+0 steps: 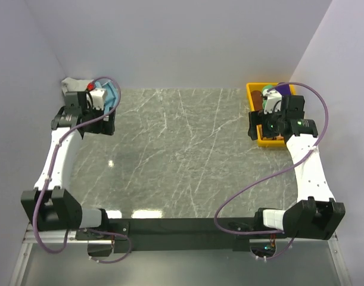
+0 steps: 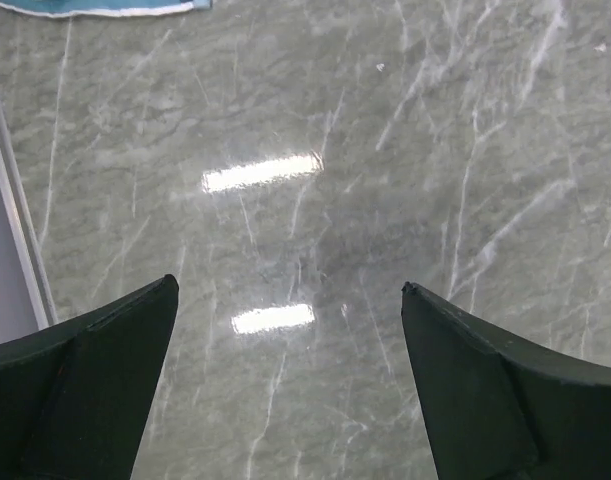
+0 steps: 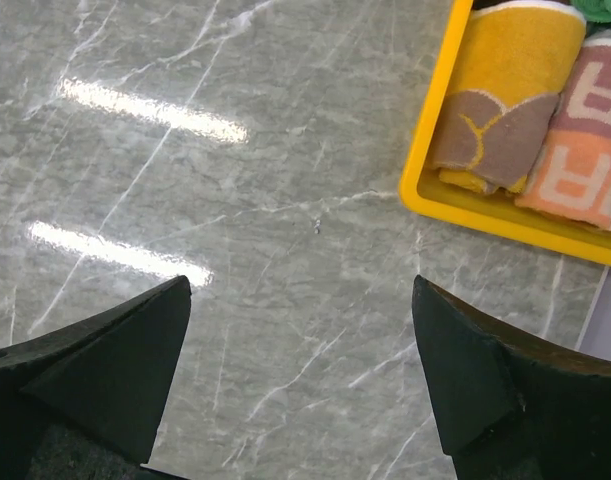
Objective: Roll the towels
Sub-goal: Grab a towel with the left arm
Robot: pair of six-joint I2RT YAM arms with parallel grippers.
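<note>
Left wrist: blue towel point(image 2: 95, 5) cut off @ top.

Middle of the tabletop point(image 1: 182, 155) is bare and wide open for either arm. Obstacles sit only in the far corners. Far right is the yellow bin point(image 1: 251, 98) holding rolled towels point(image 3: 510, 90), its rim near the right gripper point(image 3: 300, 285). Far left are the blue towel point(image 1: 113, 95) and grey towel point(image 1: 71, 83), by the left gripper point(image 2: 290, 290). Walls point(image 1: 170, 42) close off the left, rear and right. Both pairs of fingers are spread, with only tabletop between them.
</note>
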